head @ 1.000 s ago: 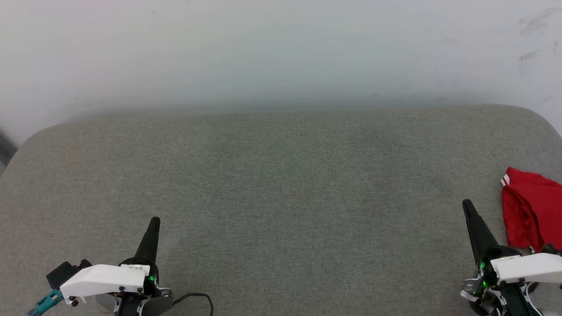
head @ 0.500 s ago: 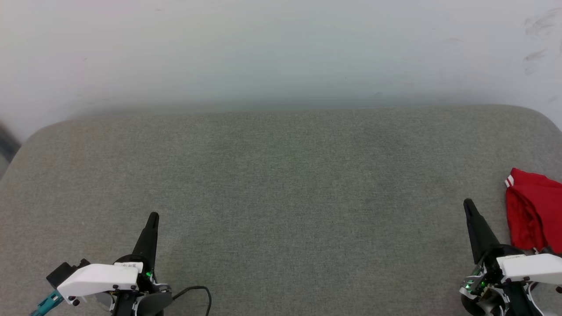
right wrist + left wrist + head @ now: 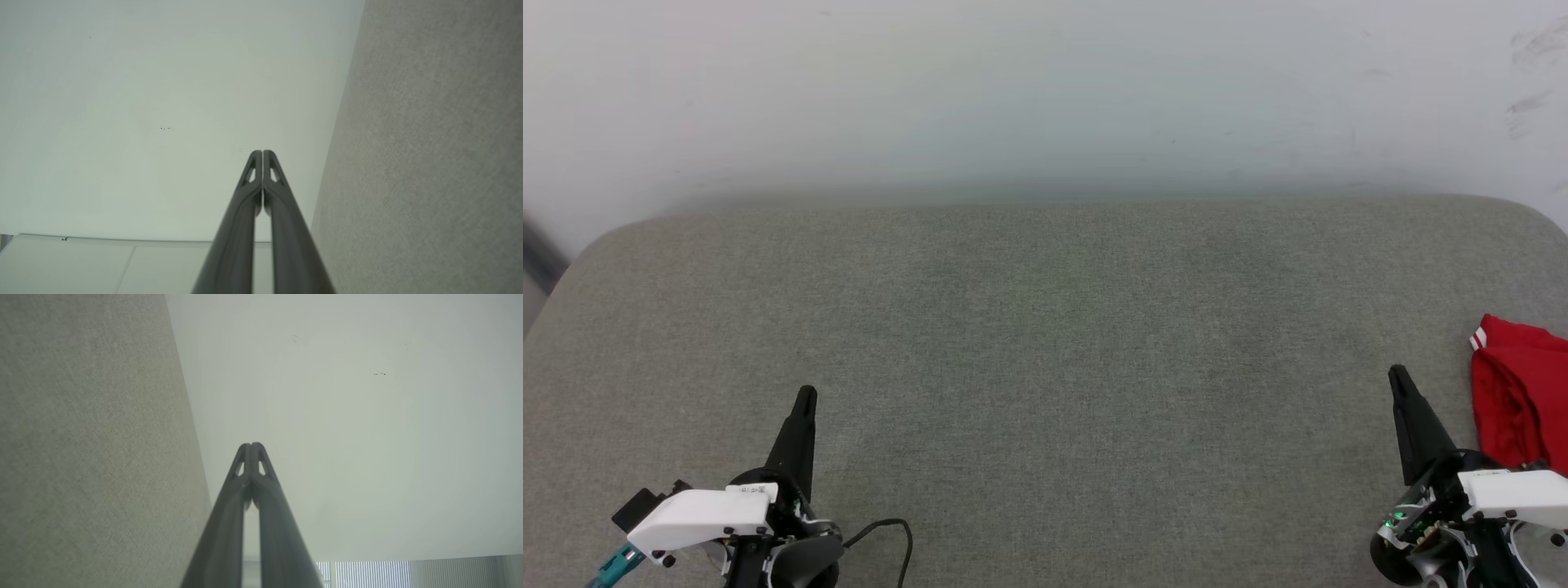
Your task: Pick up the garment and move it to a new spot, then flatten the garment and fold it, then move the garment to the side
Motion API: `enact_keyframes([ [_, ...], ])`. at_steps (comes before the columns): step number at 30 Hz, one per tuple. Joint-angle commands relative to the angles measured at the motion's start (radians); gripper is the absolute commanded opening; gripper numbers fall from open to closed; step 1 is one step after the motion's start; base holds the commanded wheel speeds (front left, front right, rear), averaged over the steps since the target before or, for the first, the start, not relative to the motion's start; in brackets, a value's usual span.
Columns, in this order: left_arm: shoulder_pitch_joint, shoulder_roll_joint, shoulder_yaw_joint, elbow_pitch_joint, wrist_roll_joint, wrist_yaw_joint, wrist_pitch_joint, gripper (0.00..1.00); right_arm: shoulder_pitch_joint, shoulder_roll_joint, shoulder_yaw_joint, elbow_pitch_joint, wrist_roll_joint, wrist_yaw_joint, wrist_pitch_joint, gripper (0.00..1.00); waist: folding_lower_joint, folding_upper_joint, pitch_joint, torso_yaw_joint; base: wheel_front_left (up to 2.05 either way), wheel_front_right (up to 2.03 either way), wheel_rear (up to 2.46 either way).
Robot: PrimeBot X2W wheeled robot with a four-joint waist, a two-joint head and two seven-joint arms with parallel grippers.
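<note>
The garment (image 3: 1523,392), a bunched red heap with a white red-striped sleeve edge at its top left, lies at the far right edge of the grey cushion in the head view, partly cut off by the frame. My right gripper (image 3: 1397,374) is shut and empty just left of it, not touching. My left gripper (image 3: 806,394) is shut and empty at the lower left, far from the cloth. In the wrist views the left gripper (image 3: 252,445) and the right gripper (image 3: 262,152) have their fingers pressed together, pointing toward the pale wall.
The grey fabric cushion (image 3: 1045,343) spans the scene, with a rounded back edge against a pale wall (image 3: 1045,90). A black cable (image 3: 890,531) curls beside my left wrist. A slatted vent (image 3: 367,573) appears low in the left wrist view.
The head camera has turned slightly left, so the garment sits further toward the right edge of the picture. Both grippers stay shut.
</note>
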Motion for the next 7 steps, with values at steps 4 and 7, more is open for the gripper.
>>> enact_keyframes([
  [4, -0.009, -0.002, 0.005, 0.001, -0.001, -0.003, 0.003, 0.00, -0.010, 0.004, -0.002, 0.001, 0.002, 0.000, 0.004, 0.00, -0.0001, 0.0000, 0.000, 0.000, 0.00, 0.00, 0.00],
  [7, -0.009, -0.002, 0.005, 0.001, -0.001, -0.003, 0.003, 0.00, -0.010, 0.005, -0.002, 0.001, 0.001, 0.000, 0.003, 0.00, -0.0001, 0.0000, 0.000, 0.000, 0.00, 0.00, 0.00],
])
